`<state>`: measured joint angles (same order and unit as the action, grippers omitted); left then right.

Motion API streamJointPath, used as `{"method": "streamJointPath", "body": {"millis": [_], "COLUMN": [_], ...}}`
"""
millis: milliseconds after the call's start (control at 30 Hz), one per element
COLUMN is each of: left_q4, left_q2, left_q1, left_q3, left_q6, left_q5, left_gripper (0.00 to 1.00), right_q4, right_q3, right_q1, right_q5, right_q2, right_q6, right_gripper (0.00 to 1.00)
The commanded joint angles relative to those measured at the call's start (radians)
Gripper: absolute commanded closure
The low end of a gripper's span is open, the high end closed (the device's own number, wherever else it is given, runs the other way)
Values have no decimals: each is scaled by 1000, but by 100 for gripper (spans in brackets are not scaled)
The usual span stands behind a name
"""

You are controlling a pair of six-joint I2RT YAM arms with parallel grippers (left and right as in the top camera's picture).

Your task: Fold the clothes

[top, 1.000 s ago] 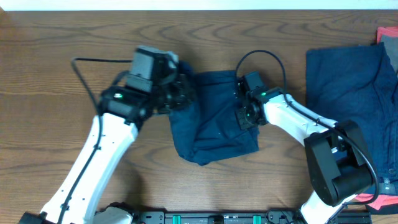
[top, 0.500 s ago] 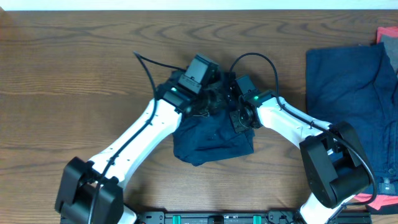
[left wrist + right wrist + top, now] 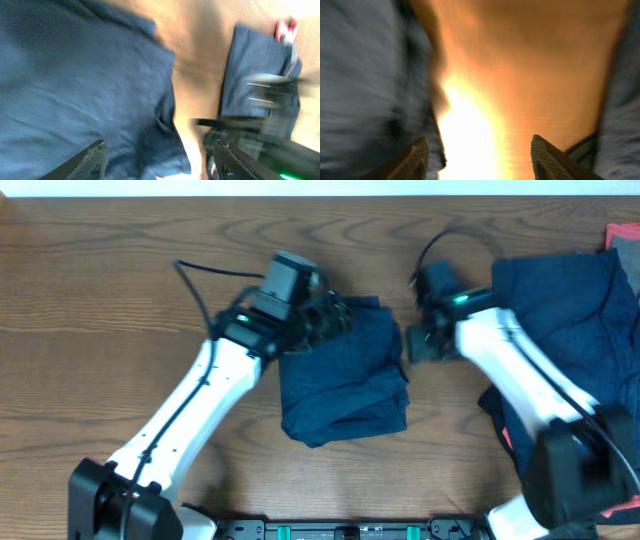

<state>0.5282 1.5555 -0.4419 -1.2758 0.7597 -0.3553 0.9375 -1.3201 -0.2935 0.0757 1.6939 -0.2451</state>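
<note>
A folded navy garment (image 3: 345, 380) lies on the wooden table (image 3: 100, 280); the left gripper (image 3: 328, 320) hangs over the garment's upper-left corner, its fingers (image 3: 95, 159) spread wide with nothing between them, blue cloth filling the wrist view beneath; the right gripper (image 3: 415, 345) sits just off the garment's right edge above bare wood, jaws likewise parted and empty, the view blurred; a second navy garment (image 3: 560, 300) lies spread to the right of the folded one, with a red item (image 3: 625, 235) farther right again.
</note>
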Motion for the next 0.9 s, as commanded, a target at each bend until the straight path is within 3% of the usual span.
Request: {"method": "streamJointPath", "body": {"millis": [0, 167, 533, 667, 867], "left_q4": [5, -37, -144, -103, 70], "left_q2": [10, 79, 298, 365, 434], "left_q1": [50, 84, 84, 84, 84], "left_q3": [-9, -9, -9, -9, -9], "left_q6": [-106, -197, -248, -256, -256], "left_q5": [98, 252, 252, 252, 253], "left_gripper": [30, 30, 24, 23, 23], "right_q4": [-16, -35, -32, -50, -67], "right_q3": [-51, -44, 87, 183, 297], "right_q1": [16, -36, -249, -304, -298], "right_q5": [-217, -519, -521, -512, -327], "right_q2": [-98, -109, 56, 119, 146], "right_q6": [54, 97, -10, -53, -158], "right_gripper": [42, 43, 43, 49, 48]}}
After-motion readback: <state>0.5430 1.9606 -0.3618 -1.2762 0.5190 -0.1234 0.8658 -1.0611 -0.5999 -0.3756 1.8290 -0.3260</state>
